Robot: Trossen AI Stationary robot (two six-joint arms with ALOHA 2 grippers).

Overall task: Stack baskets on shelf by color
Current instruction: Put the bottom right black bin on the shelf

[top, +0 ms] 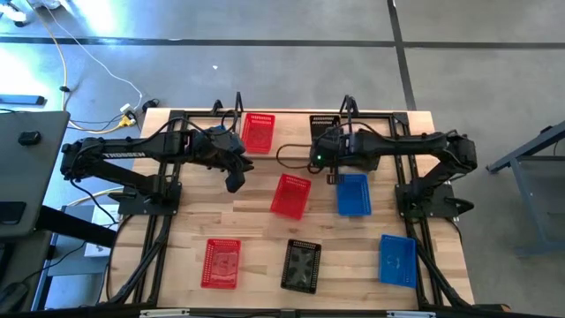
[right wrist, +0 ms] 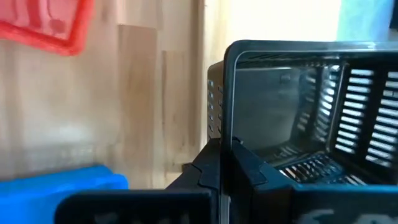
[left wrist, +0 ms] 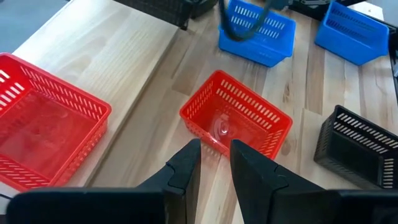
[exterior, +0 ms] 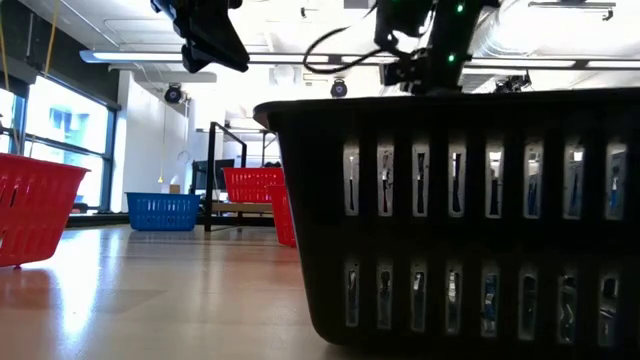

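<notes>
From above I read "TROSSEN" on the left arm (top: 115,152); my left gripper (top: 235,182) hangs beside the tilted red basket (top: 290,195), and the right gripper (top: 325,147) is at the shelf (top: 291,124). At table height a black basket (exterior: 460,210) blocks most of the room. Left wrist: jaws slightly spread, empty, above that red basket. Right wrist: jaws pinch another black basket's rim (right wrist: 227,93).
</notes>
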